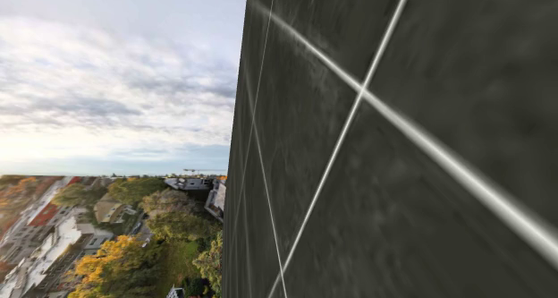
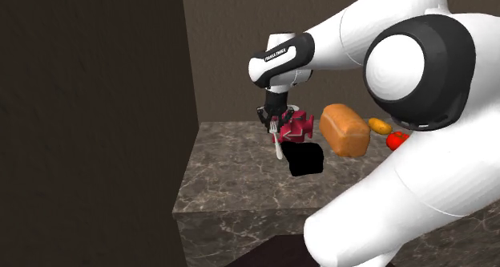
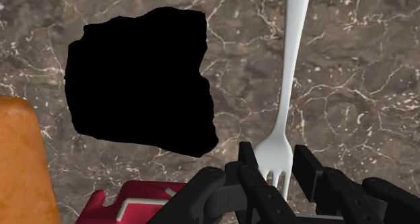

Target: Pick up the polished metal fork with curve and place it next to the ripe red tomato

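Note:
A white fork point(image 3: 288, 81) hangs by its tines from my gripper point(image 3: 277, 174), which is shut on it; the handle sticks out sideways over the marble counter point(image 3: 357, 88). In the second exterior view the gripper point(image 2: 274, 123) holds the fork point(image 2: 277, 145) just above the counter point(image 2: 232, 169), near its back. The red tomato point(image 2: 397, 140) lies further to that view's right, beyond a brown loaf point(image 2: 344, 129) and partly behind my arm.
A pure black lump point(image 2: 304, 159) sits beside the fork, also seen as a black lump point(image 3: 141, 81) in the wrist view. A red object point(image 2: 297, 127) and a small orange item point(image 2: 380, 126) lie nearby. Dark walls stand behind and to the left. The shoulder view faces a dark tiled wall point(image 1: 402, 144).

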